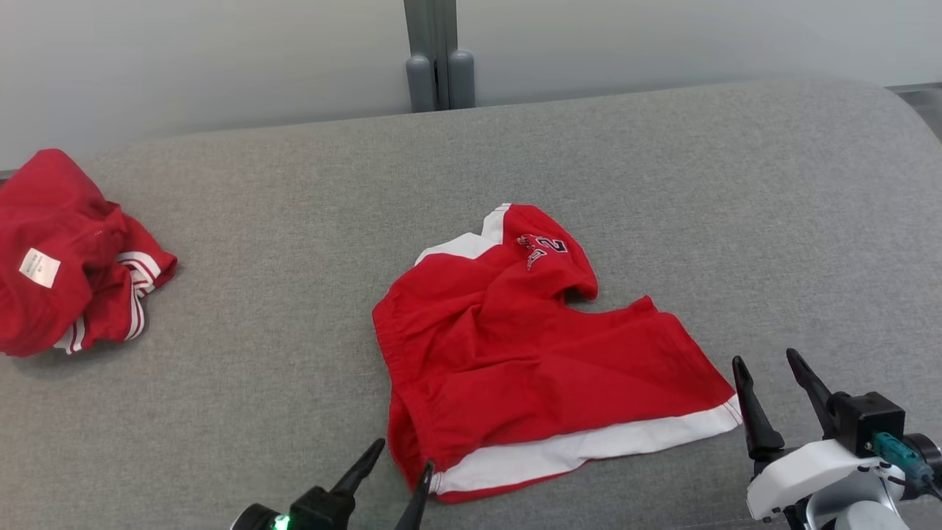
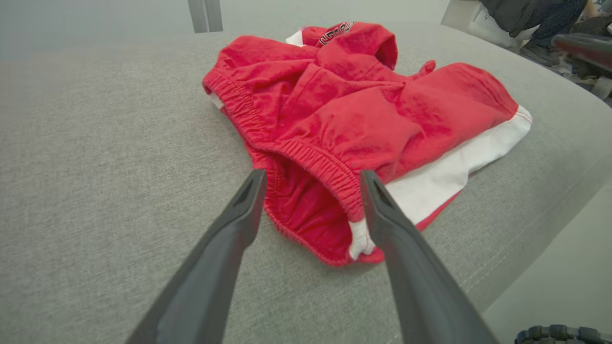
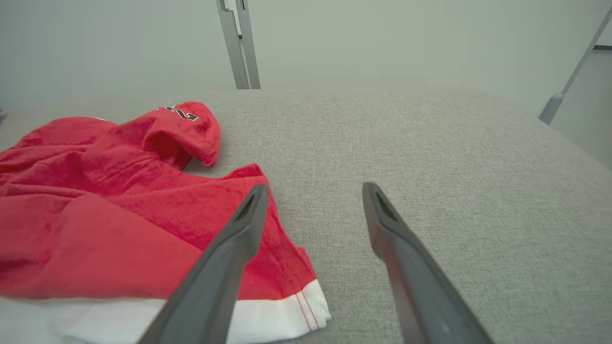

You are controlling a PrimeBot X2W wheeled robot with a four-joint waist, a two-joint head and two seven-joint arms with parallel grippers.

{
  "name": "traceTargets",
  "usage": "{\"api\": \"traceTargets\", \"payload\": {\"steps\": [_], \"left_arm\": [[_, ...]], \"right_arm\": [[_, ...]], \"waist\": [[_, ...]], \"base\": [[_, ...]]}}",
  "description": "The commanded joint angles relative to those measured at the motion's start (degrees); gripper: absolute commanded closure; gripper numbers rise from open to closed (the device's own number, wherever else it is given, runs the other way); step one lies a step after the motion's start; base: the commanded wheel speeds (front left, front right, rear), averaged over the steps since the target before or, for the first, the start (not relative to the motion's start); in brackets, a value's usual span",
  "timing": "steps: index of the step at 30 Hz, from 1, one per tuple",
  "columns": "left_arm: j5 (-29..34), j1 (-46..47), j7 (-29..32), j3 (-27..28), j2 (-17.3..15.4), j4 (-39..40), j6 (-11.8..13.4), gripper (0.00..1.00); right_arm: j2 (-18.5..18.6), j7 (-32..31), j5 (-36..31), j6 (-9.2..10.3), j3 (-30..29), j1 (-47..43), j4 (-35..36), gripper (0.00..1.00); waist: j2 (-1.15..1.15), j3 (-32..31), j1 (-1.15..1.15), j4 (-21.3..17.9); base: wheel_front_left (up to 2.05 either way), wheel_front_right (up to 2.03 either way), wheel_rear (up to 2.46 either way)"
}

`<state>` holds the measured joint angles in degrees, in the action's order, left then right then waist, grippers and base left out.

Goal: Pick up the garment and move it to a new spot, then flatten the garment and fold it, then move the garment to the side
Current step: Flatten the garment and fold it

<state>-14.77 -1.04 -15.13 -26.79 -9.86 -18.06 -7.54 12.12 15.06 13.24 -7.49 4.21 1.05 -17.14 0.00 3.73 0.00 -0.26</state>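
Note:
A pair of red shorts with white trim, the garment (image 1: 530,353), lies crumpled in the middle of the grey cushion, one leg curled over at the back. My left gripper (image 1: 401,456) stands open at its near left corner; in the left wrist view the elastic waistband (image 2: 315,167) lies just beyond the open fingers of that gripper (image 2: 311,179). My right gripper (image 1: 769,361) is open just right of the garment's white-hemmed corner (image 3: 306,306). In the right wrist view its left finger (image 3: 248,220) overlaps the red cloth, with the white-hemmed corner showing between the fingers.
A second red garment (image 1: 66,250) with a white label lies bunched at the cushion's far left. The grey cushion (image 1: 662,184) runs bare to the right and back. A grey post (image 1: 439,66) stands behind it. The cushion's front edge (image 2: 526,229) drops off near my left gripper.

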Motion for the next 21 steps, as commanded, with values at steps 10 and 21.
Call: {"api": "traceTargets", "payload": {"steps": [10, 21], "left_arm": [[-4.3, 4.4, 0.0, -8.2, -0.9, -5.0, 0.1, 0.0], [-8.3, 7.8, 0.0, -12.2, 0.7, -9.3, 0.1, 1.0]], "right_arm": [[-0.6, 0.2, 2.2, -0.01, 0.6, 5.4, -12.6, 0.0], [-2.5, 0.0, 9.5, -0.02, 6.7, 7.9, -22.1, 1.0]], "waist": [[0.0, 4.0, 0.0, 0.1], [0.0, 4.9, 0.0, 0.4]], "base": [[0.0, 0.0, 0.0], [0.0, 0.0, 0.0]]}}
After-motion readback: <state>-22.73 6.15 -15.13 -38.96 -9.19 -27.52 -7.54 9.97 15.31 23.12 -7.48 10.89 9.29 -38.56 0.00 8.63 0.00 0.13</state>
